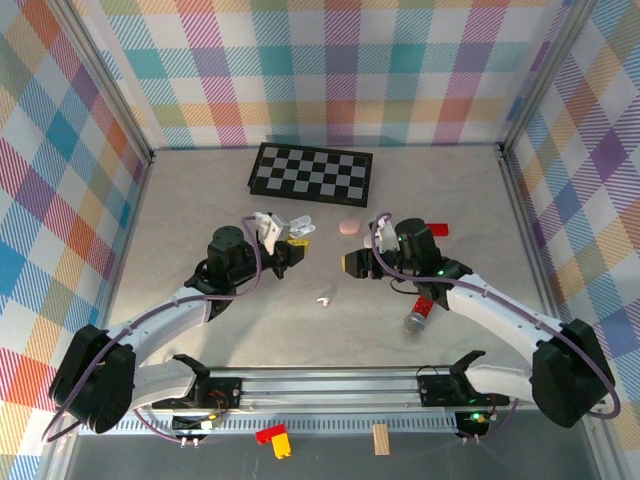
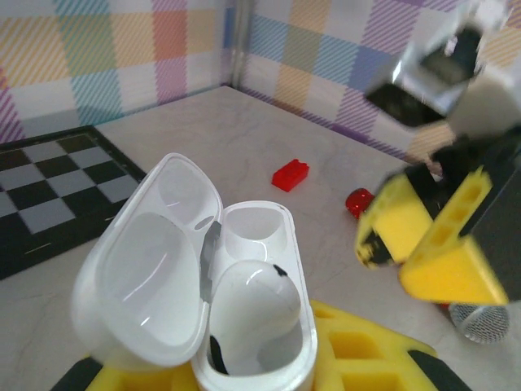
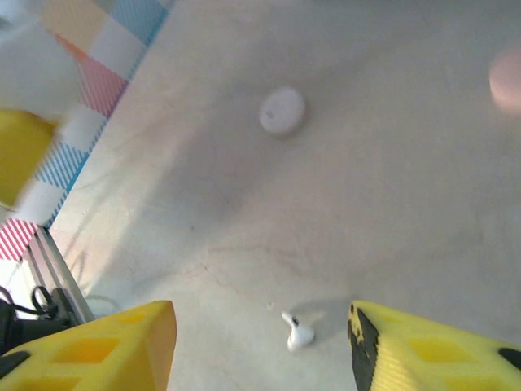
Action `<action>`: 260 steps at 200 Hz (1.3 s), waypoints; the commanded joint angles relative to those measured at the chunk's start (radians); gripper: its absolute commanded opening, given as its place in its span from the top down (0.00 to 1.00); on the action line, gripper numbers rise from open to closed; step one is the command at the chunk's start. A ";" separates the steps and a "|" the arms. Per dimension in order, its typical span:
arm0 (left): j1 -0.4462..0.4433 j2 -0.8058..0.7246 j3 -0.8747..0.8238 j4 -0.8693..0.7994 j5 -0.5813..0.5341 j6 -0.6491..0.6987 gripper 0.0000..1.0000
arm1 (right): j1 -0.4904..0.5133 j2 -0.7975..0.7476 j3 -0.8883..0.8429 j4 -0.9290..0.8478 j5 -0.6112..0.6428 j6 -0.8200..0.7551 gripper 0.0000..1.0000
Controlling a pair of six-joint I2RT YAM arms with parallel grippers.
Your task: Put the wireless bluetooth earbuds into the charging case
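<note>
- Top external view: the left gripper point(image 1: 288, 233) held a white case point(image 2: 269, 376) with its fingers pinched tight on it.
- The lid point(image 2: 151, 277) of the case stood swung open to the left in the left wrist view.
- One white earbud point(image 2: 254, 303) sat in the near slot of the case, and the far slot point(image 2: 254, 230) was bare.
- The right gripper point(image 3: 262, 324) hung over the table point(image 1: 200, 200) with its fingers wide apart and held no thing.
- A second earbud point(image 3: 299, 333) lay flat on the table under the gap between those fingers, closer to the right one.
- Bare table lay all around that earbud.
- The two grippers faced each other near the middle of the table, with open room between them.
- A pink case point(image 1: 348, 226) sat just behind that gap.
- A chessboard point(image 1: 311, 172) lay by the back wall.
- A red block point(image 1: 437, 229) lay just right of the right gripper.
- A mic point(image 1: 418, 315) lay beside the right arm, nearer the front edge.
</note>
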 commanded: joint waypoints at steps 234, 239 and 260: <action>0.118 -0.043 -0.056 0.118 -0.007 -0.136 1.00 | 0.158 0.591 0.230 -0.206 -0.040 0.197 0.81; 0.118 -0.045 -0.056 0.117 -0.007 -0.135 1.00 | 0.158 0.580 0.229 -0.212 -0.023 0.194 0.82; 0.119 -0.044 -0.056 0.113 -0.007 -0.132 1.00 | 0.158 0.525 0.224 -0.246 0.065 0.170 0.84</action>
